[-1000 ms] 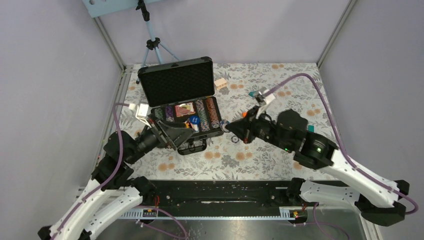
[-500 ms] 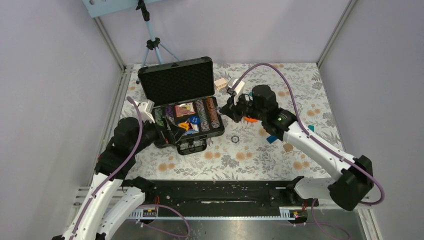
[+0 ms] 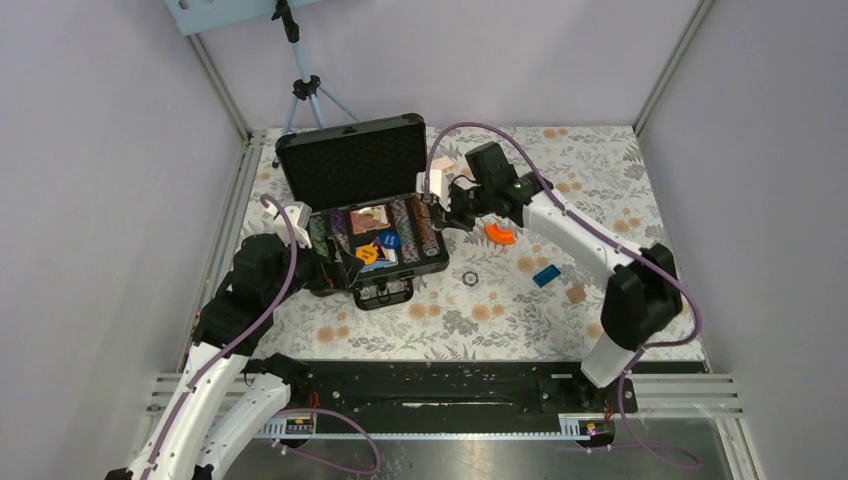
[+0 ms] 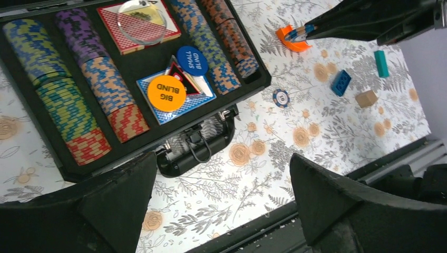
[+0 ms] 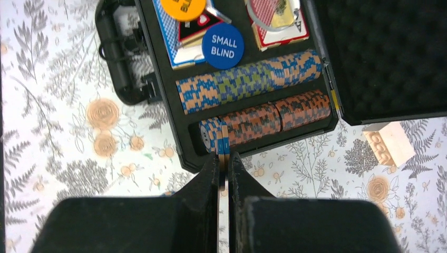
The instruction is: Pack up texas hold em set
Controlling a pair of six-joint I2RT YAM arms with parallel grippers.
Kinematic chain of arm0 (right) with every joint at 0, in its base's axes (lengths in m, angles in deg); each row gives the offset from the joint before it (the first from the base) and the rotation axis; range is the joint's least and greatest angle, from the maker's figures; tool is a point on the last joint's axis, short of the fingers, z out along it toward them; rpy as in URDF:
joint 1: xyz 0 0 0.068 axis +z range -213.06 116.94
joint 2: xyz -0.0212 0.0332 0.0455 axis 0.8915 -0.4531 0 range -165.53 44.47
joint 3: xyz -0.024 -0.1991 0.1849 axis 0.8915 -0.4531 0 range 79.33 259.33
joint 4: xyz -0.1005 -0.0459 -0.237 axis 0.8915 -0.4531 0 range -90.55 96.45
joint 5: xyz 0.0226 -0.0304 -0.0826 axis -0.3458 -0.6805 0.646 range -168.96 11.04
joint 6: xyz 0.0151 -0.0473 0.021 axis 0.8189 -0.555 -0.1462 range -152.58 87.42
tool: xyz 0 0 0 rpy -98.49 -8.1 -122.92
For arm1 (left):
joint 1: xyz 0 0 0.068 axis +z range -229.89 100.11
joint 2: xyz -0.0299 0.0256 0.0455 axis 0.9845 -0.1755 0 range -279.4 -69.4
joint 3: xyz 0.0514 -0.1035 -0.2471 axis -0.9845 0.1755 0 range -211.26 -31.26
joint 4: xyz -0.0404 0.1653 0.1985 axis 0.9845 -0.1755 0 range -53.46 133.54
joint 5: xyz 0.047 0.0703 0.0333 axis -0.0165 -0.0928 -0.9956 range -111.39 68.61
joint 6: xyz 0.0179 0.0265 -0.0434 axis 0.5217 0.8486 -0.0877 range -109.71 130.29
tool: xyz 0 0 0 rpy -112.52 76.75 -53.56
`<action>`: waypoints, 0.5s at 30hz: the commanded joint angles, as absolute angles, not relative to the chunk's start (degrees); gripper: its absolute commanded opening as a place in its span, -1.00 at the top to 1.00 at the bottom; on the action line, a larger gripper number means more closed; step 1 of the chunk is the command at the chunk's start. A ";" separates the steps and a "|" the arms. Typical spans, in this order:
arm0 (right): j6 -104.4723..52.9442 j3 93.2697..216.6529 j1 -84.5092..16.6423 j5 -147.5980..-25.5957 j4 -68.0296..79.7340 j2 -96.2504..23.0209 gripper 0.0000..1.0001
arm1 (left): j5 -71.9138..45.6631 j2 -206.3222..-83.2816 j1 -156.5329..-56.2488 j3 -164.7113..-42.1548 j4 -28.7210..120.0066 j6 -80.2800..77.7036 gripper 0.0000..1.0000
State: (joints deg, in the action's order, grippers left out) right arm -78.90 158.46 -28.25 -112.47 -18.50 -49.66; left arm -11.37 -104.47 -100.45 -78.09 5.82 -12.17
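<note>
1. Your left hand point(image 4: 222, 157) hangs wide open and empty over the front edge of the briefcase point(image 3: 352, 168), above its handle point(image 4: 196, 147). If it drops or swings from here, a finger could catch the front wall and slide the whole case on the bench point(image 3: 600, 170), moving the slot away from the other arm.
2. The case lies open at the left-centre of the bench with its lid upright. The chip rows are full except the rightmost, and the BIG BLIND disc point(image 4: 166, 93) and SMALL BLIND disc point(image 4: 192, 59) lie loose on a card deck. Discs riding high like that could shift or stop the lid closing.
3. Your right hand point(image 5: 223, 158) is closed on a thin stack of chips point(image 5: 223, 145), held on edge over the near end of the rightmost row point(image 5: 263, 118). Little room is left there, so I judge a tilted release would leave them lying flat on the row or spill them over the case wall.
4. One loose chip point(image 3: 470, 277) lies flat on the bench just right of the handle. It is easy to overlook and awkward to pinch.
5. Farther right, the orange block point(image 3: 499, 234) and blue block point(image 3: 545, 275) are not part of the set, so don't pack them.
</note>
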 commanded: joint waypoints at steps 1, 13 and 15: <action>-90.44 168.18 -29.14 -117.19 -31.76 -55.04 1.00 | -16.69 -102.34 -100.13 -76.69 7.03 -10.89 -0.93; -95.04 173.61 -29.15 -119.64 -40.87 -62.50 1.00 | -20.71 -101.54 -100.19 -75.38 7.30 -10.89 -0.93; -93.78 173.66 -29.15 -119.65 -40.56 -63.35 1.00 | -20.71 -101.68 -100.17 -75.30 7.33 -10.88 -0.93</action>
